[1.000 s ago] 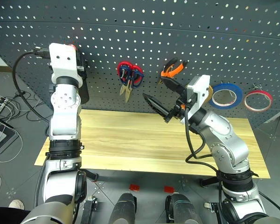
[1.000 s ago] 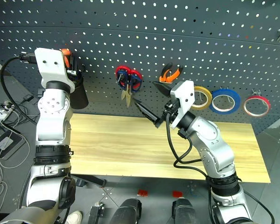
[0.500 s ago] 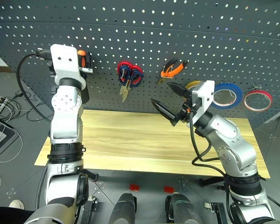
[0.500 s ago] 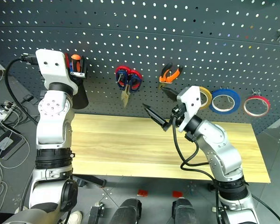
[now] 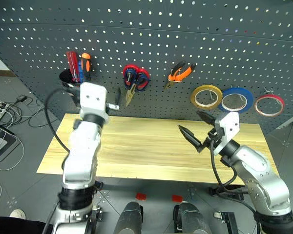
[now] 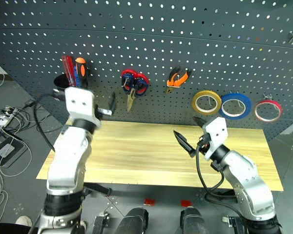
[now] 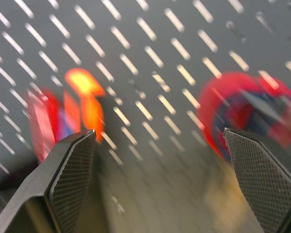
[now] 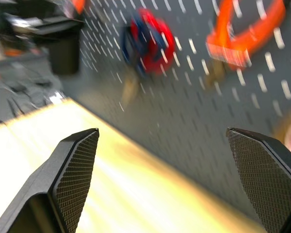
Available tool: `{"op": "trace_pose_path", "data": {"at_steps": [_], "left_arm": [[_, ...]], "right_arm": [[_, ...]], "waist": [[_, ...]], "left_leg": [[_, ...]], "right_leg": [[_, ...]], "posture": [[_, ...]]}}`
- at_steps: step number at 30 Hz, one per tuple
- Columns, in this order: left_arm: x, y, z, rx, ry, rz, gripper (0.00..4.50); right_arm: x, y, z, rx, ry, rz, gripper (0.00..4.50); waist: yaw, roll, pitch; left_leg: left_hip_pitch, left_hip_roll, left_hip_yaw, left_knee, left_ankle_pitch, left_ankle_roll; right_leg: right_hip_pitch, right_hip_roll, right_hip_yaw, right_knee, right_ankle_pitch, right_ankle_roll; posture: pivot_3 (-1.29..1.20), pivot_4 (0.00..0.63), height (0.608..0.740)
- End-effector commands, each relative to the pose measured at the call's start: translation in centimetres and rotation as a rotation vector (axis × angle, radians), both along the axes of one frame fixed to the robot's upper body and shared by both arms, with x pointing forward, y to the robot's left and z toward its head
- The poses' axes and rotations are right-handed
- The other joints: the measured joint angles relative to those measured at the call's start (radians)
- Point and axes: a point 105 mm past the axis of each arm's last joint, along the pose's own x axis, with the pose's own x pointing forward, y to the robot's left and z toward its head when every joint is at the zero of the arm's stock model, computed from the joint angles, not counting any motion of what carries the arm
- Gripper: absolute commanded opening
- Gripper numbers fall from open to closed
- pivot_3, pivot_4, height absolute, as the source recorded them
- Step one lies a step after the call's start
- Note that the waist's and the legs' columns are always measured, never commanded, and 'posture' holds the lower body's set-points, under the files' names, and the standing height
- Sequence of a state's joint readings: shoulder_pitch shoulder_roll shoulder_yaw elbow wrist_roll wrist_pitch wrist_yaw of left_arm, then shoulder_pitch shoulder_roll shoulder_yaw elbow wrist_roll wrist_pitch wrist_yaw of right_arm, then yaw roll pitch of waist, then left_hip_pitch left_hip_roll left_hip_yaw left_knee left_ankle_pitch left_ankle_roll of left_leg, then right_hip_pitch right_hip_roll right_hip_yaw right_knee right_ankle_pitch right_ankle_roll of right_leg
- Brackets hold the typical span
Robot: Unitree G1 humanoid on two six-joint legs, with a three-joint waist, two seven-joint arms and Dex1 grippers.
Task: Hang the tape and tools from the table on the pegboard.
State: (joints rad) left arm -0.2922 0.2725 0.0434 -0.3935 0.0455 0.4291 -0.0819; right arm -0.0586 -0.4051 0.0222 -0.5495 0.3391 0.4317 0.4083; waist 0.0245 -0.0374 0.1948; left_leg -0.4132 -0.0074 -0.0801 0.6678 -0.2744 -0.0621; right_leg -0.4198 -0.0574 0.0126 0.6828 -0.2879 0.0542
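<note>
Tape (image 5: 269, 105), the red roll, hung on the pegboard (image 5: 185, 44) far right of the orange-handled pliers (image 5: 179, 72); blue-handled scissors (image 5: 132, 84) and orange-and-black screwdriver (image 5: 86, 64) hung left of them. Both left gripper (image 5: 116, 97) and right gripper (image 5: 197, 129) had fingers spread, empty, above the table (image 5: 136, 146).

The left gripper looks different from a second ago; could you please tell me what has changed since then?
The left gripper has let go of the orange-and-black-handled screwdriver, now standing in the black cup on the dark grey pegboard, and has drawn back and down, open. The right gripper, open and empty, has also dropped and pulled back over the pale wooden table. The scissors, pliers and tape rolls hang as before.
</note>
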Motion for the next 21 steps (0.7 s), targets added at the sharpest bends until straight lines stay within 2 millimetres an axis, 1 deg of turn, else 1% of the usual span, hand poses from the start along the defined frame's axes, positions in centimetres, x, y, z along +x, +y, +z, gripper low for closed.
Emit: {"op": "trace_pose_path", "data": {"at_steps": [1,2,3,6,7,9,12,14,18,21], "left_arm": [[-1.2,-1.7,-2.2,-0.019,0.067,-0.075,4.45],[-1.4,-1.9,-3.1,-0.028,0.103,-0.081,4.45],[-1.5,-1.9,-4.5,-0.060,0.168,-0.087,4.45],[-2.1,-1.8,-8.0,-0.142,0.321,-0.091,4.45],[-2.5,-1.5,-9.6,-0.160,0.380,-0.083,4.45],[-3.3,-1.0,-11.8,-0.187,0.462,-0.068,4.45],[-4.0,-0.5,-13.7,-0.166,0.519,-0.049,4.45],[-4.5,0.0,-14.4,-0.172,0.538,-0.031,4.45],[-5.6,-0.1,-15.2,-0.190,0.565,-0.034,4.45],[-6.4,0.0,-15.6,-0.198,0.585,-0.023,4.45]], "right_arm": [[0.5,-1.8,-0.6,-0.018,0.000,-0.193,4.50],[0.7,-2.3,-1.1,-0.022,0.021,-0.243,4.50],[0.8,-2.8,-1.9,-0.033,0.057,-0.295,4.50],[0.6,-4.4,-4.2,-0.040,0.148,-0.434,4.50],[0.5,-5.0,-5.2,-0.061,0.178,-0.483,4.50],[0.1,-5.9,-6.7,-0.079,0.226,-0.550,4.50],[-0.5,-6.7,-8.1,-0.083,0.272,-0.615,4.50],[-1.1,-7.0,-8.7,-0.077,0.289,-0.644,4.50],[-1.6,-6.9,-9.0,-0.038,0.306,-0.669,4.50],[-2.0,-6.8,-9.5,-0.026,0.334,-0.691,4.50]], "waist": [[0.000,0.002,-0.004],[0.000,0.004,-0.009],[0.000,0.006,-0.012],[0.001,0.007,-0.014],[0.001,0.008,-0.017],[0.000,0.010,-0.023],[0.000,0.011,-0.024],[0.001,0.012,-0.027],[0.000,0.014,-0.033],[0.000,0.016,-0.036]], "left_leg": [[0.001,0.000,0.001,0.000,0.000,0.000],[0.002,0.000,0.001,-0.001,0.000,0.000],[0.003,0.000,0.002,-0.002,-0.001,0.001],[0.009,0.000,0.003,-0.003,-0.002,0.003],[0.012,0.000,0.003,-0.004,-0.002,0.004],[0.014,0.000,0.004,-0.005,-0.004,0.006],[0.015,0.000,0.004,-0.004,-0.005,0.008],[0.015,0.000,0.004,-0.004,-0.005,0.009],[0.015,0.000,0.004,-0.004,-0.006,0.010],[0.015,0.000,0.004,-0.005,-0.006,0.010]], "right_leg": [[0.001,0.000,0.001,0.000,0.000,0.000],[0.001,0.000,0.002,-0.001,0.000,0.000],[0.002,0.000,0.002,-0.001,0.000,0.000],[0.008,0.000,0.002,-0.002,0.000,0.000],[0.012,0.000,0.003,-0.003,0.000,0.000],[0.013,0.000,0.003,-0.004,-0.001,0.000],[0.014,0.000,0.004,-0.004,-0.001,0.000],[0.014,0.000,0.004,-0.004,-0.001,0.000],[0.014,0.000,0.005,-0.004,-0.001,0.000],[0.014,0.000,0.004,-0.005,-0.001,0.000]], "posture": [[0.08,0.158,0.740],[0.08,0.158,0.740],[0.08,0.156,0.740],[0.08,0.153,0.740],[0.07,0.151,0.740],[0.07,0.151,0.740],[0.07,0.150,0.740],[0.07,0.155,0.740],[0.07,0.152,0.740],[0.08,0.156,0.740]]}}
